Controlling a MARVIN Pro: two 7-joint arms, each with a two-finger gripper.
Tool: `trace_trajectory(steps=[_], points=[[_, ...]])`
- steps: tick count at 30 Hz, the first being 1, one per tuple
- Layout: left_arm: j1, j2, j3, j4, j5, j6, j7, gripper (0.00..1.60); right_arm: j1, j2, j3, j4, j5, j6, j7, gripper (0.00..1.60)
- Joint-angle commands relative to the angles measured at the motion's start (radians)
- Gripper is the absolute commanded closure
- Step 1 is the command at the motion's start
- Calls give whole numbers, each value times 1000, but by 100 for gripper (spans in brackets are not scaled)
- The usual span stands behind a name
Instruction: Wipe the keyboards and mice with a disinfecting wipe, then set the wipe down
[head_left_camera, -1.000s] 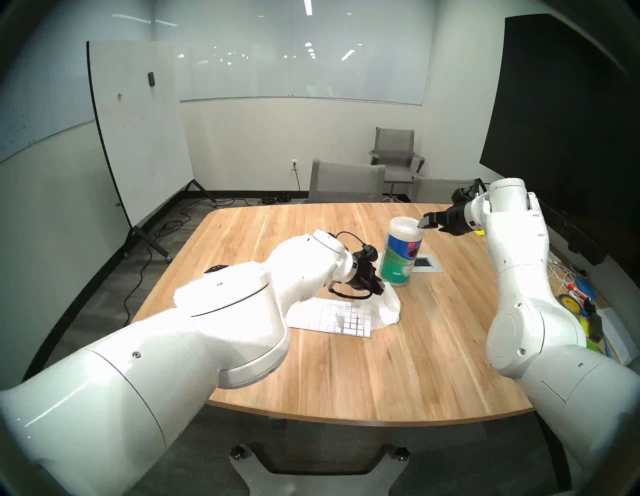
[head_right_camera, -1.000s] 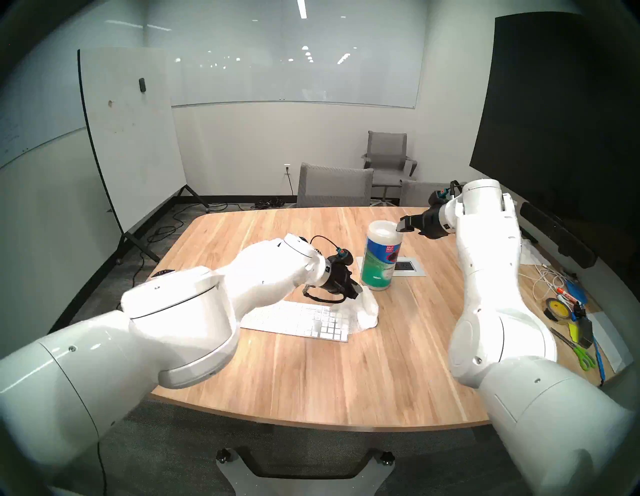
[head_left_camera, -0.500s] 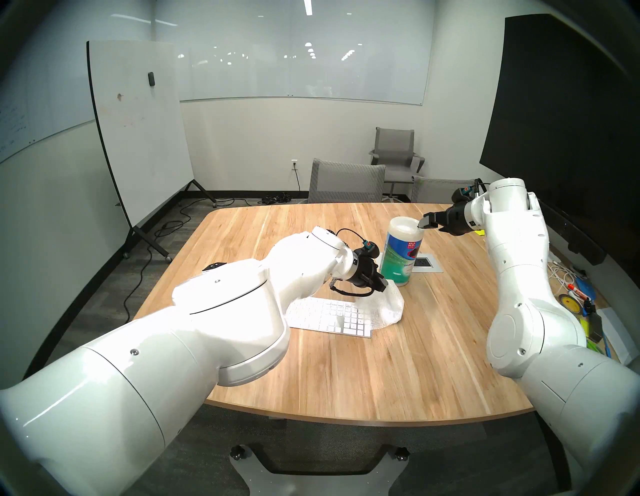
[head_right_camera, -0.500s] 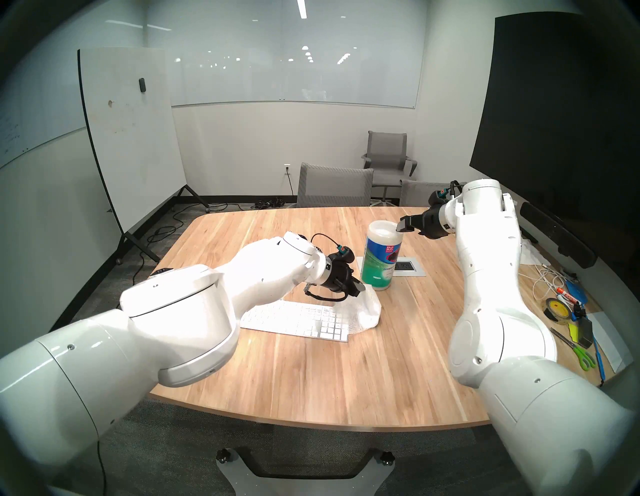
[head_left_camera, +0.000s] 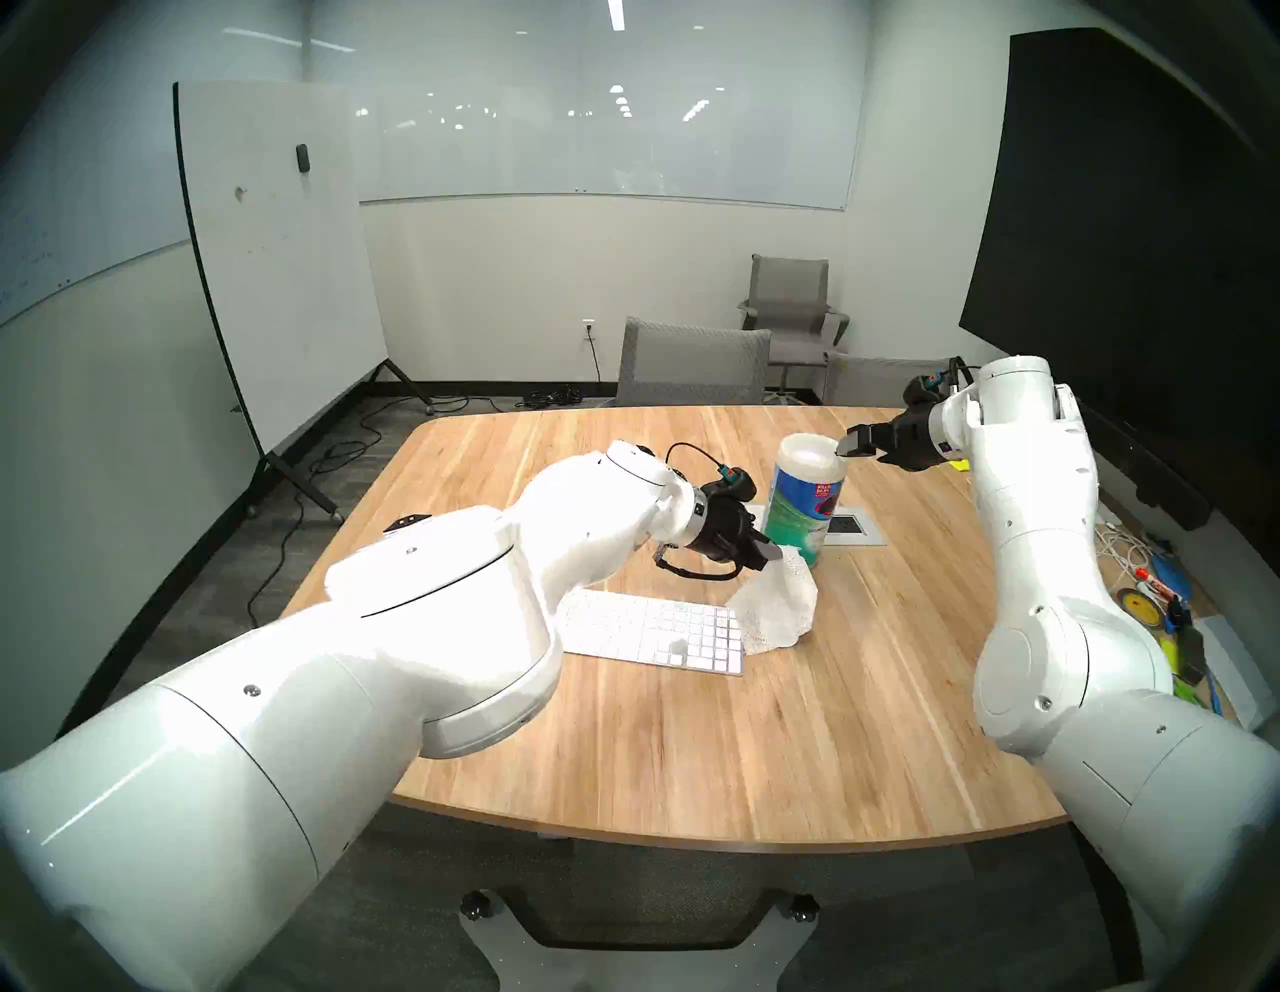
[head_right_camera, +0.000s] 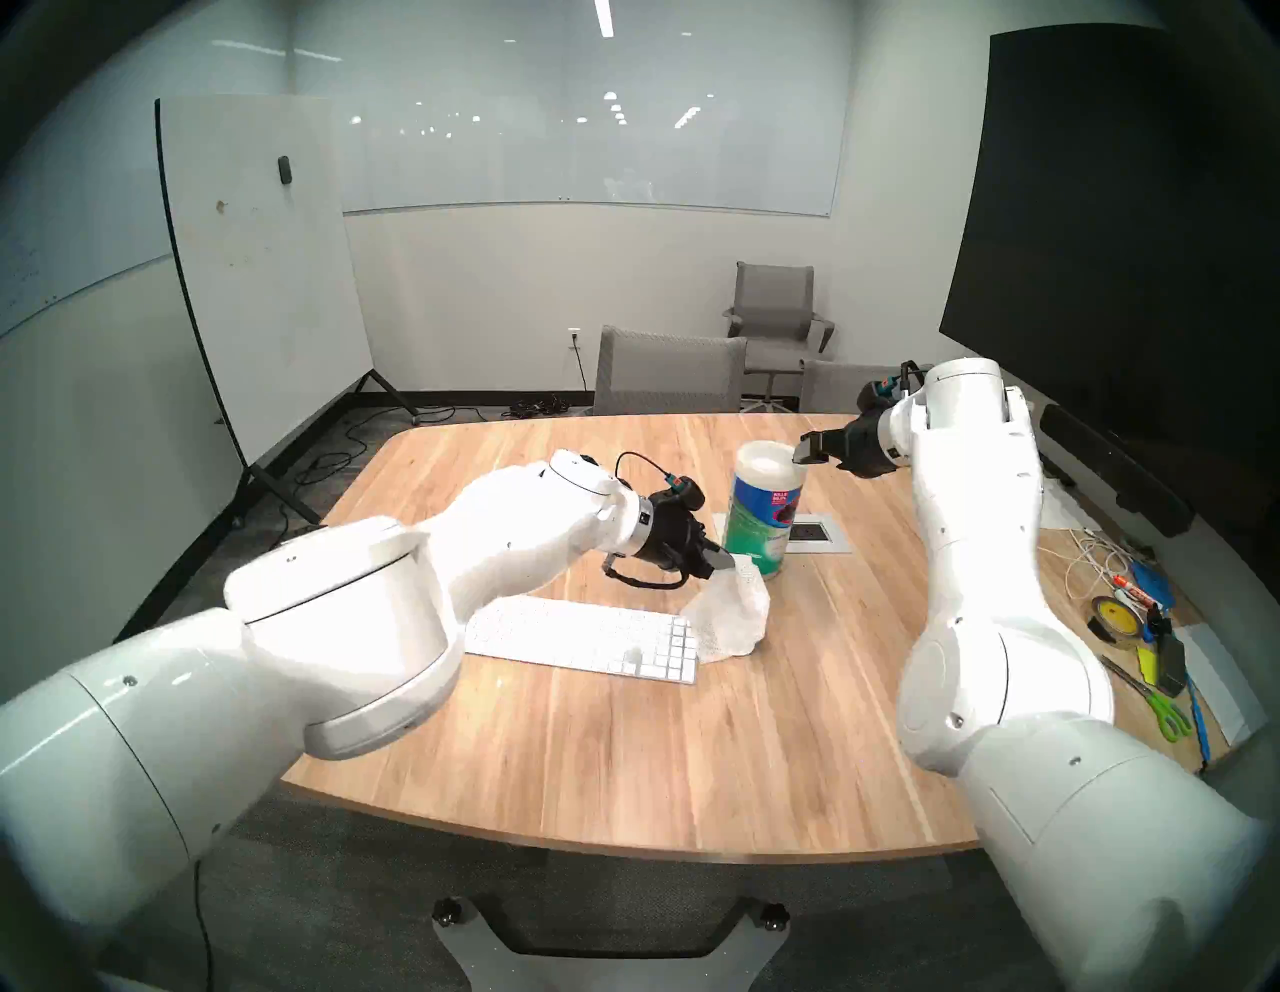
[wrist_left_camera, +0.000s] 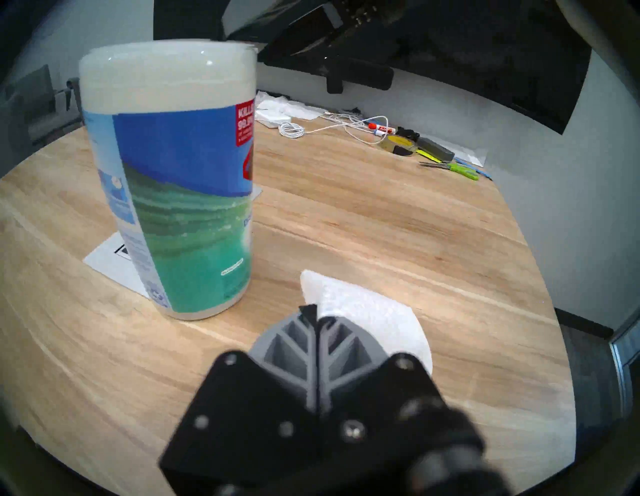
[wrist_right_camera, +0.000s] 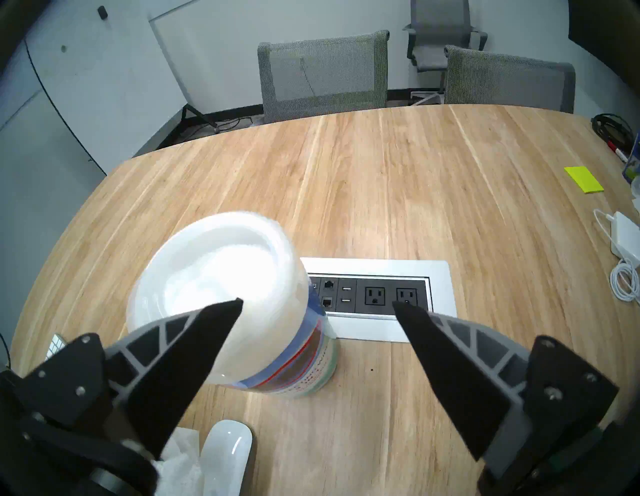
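My left gripper is shut on the top corner of the white quilted wipe. The wipe hangs like a tent, its lower edge resting at the right end of the white keyboard. The glossy white mouse shows only in the right wrist view, beside the wipe and in front of the canister. My right gripper is open, empty, level with the canister's lid.
The tall wipe canister stands just behind the wipe on the bare table. An outlet panel lies beyond it. Tape, scissors, cables crowd the right edge. Chairs line the far side.
My left gripper has risen, pulling the wipe up off the keyboard's right end. The right arm has not moved.
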Motion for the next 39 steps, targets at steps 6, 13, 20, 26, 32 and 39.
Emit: trace_trajectory(steps=[6,13,20,26,32,39], points=[[-16,47,-23,-37,-17,-155,-174,160,24,0,1,-22,4,-2,7,0],[1,94,-46,-83,-31,-250,-233,160,24,0,1,-23,4,-2,7,0],[10,161,-76,-130,-50,-302,-279,160,24,0,1,-21,4,-2,7,0],[37,224,-97,-207,-66,-325,-319,160,24,0,1,-21,4,-2,6,0],[63,273,-107,-289,-71,-322,-330,160,24,0,2,-20,4,-2,6,0],[87,333,-115,-395,-62,-318,-272,160,24,0,1,-21,4,-2,6,0]])
